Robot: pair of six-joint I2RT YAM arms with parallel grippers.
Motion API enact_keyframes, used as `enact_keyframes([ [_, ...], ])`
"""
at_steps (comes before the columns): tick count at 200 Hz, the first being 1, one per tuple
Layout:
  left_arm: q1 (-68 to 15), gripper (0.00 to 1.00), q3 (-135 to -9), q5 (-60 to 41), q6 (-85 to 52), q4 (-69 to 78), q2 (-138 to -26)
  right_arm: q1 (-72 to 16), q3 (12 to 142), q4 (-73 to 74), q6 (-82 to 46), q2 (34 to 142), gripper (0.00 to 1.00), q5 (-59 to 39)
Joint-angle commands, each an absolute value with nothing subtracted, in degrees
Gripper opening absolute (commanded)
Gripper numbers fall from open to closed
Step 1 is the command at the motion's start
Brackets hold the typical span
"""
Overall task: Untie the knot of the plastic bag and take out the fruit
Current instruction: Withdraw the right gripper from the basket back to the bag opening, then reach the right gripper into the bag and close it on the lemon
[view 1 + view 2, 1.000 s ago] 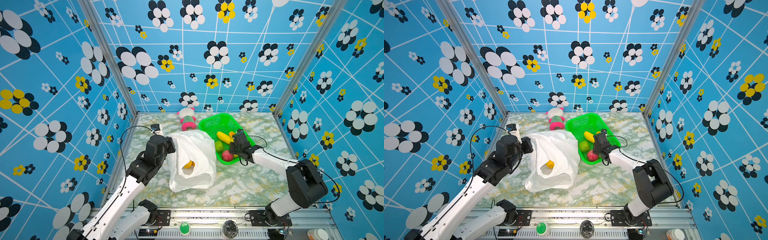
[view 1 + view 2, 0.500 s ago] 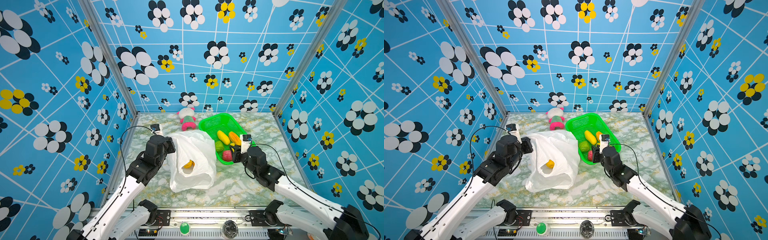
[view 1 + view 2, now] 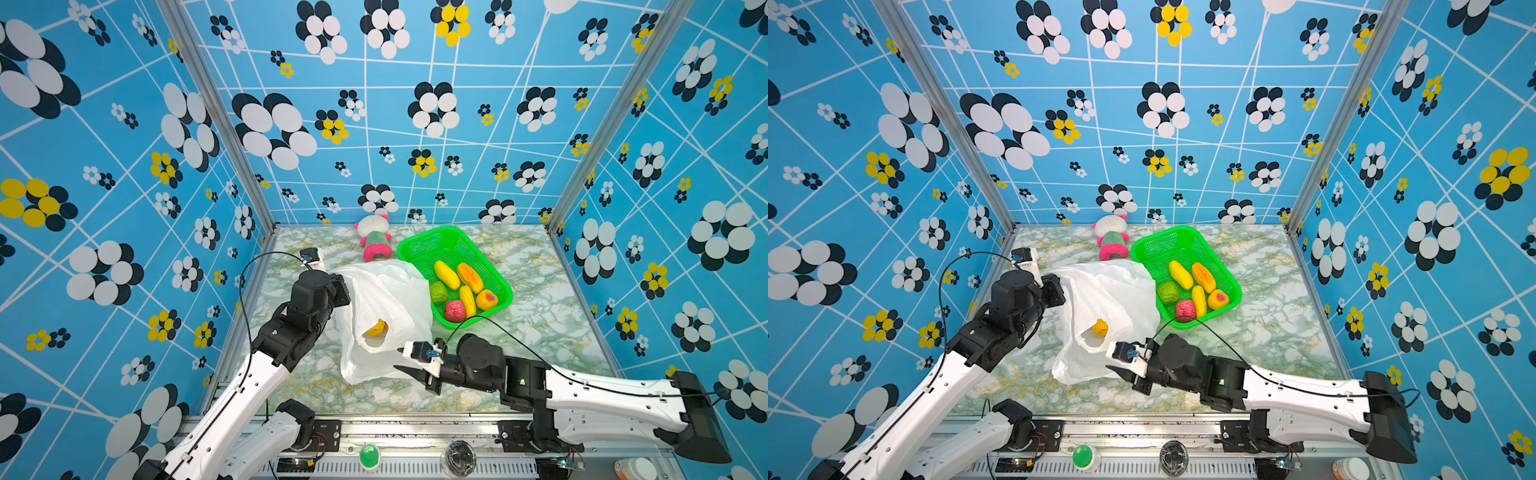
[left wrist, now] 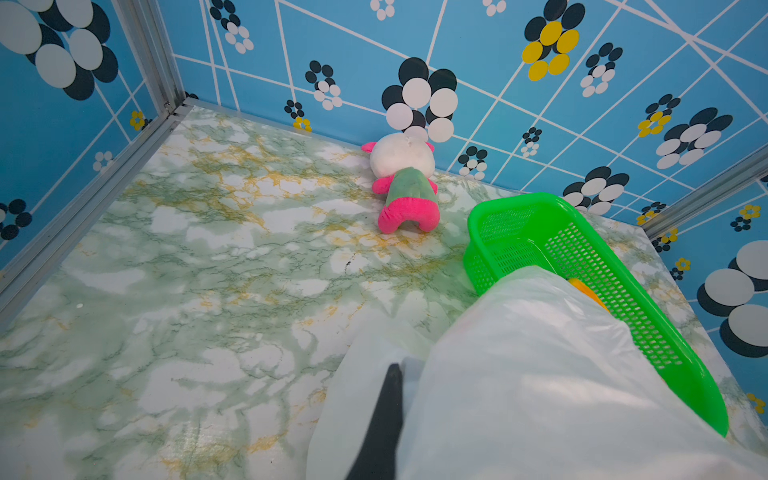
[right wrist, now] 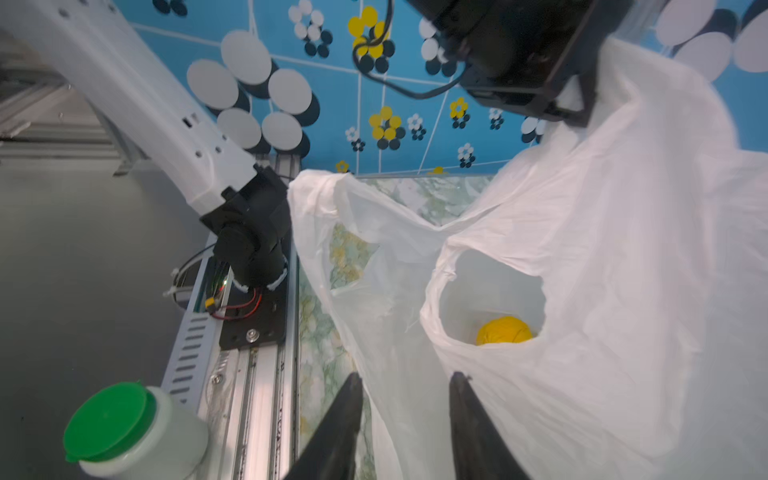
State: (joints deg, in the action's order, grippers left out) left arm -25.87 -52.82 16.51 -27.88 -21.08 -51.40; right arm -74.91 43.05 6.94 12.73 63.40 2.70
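The marbled desk [image 3: 540, 291] carries the bag [image 3: 386, 291] at its middle, lifted on its far left side and sagging toward the front. Its near edge lies on the desk. Just to the right, touching the bag's film, stands the green basket [image 3: 432, 249] with six fruit in it. A doll [image 3: 374, 239] lies behind, near the back wall. No knot shows. The handle strips hang loose and the mouth gapes, so I judge the untying done and the emptying nearly so.

One yellow fruit [image 3: 377, 328] is left inside, low in the bag and seen through the mouth. It lies just beyond the tips of the right gripper [image 3: 397, 359], toward the back and left, and the opening faces those tips. In the right wrist view the fruit [image 5: 503, 330] sits past the lip, a roundish lump with no clear long axis. The right arm is plainly the nearer.

That arm stretches low along the front of the desk, its forearm almost level and its wrist pointing left. Its jaws are spread, with the bag's lower film lying between them but not pinched. The left arm rises from its base with the elbow bent and the wrist high. The left gripper [image 3: 347, 291] is pressed together on the bag's upper edge, holding the mouth up.
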Motion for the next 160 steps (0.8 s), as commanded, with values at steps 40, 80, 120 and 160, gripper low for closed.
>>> enact_keyframes([
  [40,-25.4,0.06,-52.8,17.3,-28.5,-21.4,-50.1,-76.0,51.7,3.5,23.5,85.0,0.29,11.9],
  [80,-25.4,0.07,-52.6,17.2,-28.5,-21.2,-49.6,-72.2,53.9,6.7,22.5,92.8,0.31,12.4],
  [120,-25.4,0.07,-52.4,16.9,-28.4,-20.8,-49.4,-69.4,59.5,9.8,19.2,102.5,0.54,18.1],
  [160,-25.4,0.07,-52.3,16.7,-28.4,-20.7,-49.4,-68.4,67.7,11.1,14.5,111.4,0.73,30.9],
])
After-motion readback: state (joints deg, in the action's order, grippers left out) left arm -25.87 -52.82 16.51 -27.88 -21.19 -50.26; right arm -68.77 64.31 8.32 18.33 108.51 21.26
